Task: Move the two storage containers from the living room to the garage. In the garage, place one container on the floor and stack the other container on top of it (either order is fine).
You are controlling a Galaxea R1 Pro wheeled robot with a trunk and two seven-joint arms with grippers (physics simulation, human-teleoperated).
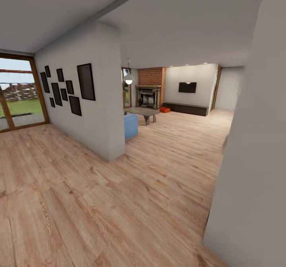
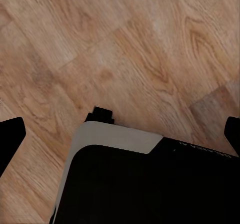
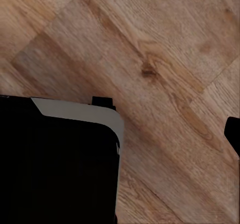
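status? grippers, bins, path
Left gripper open, empty, over plank floor. Right gripper unclear. One orange bin far ahead by fireplace. White wall corner left of the path.

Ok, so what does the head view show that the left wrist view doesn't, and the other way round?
Head view, not left wrist: a room ahead with a red brick fireplace, a blue sofa, a low table, a dark low cabinet, a wall screen and one orange-red storage container on the floor by the fireplace.

Left wrist view, not head: the left gripper, its dark fingertips spread wide, above the robot's black and grey base.

Both: the light wood plank floor.
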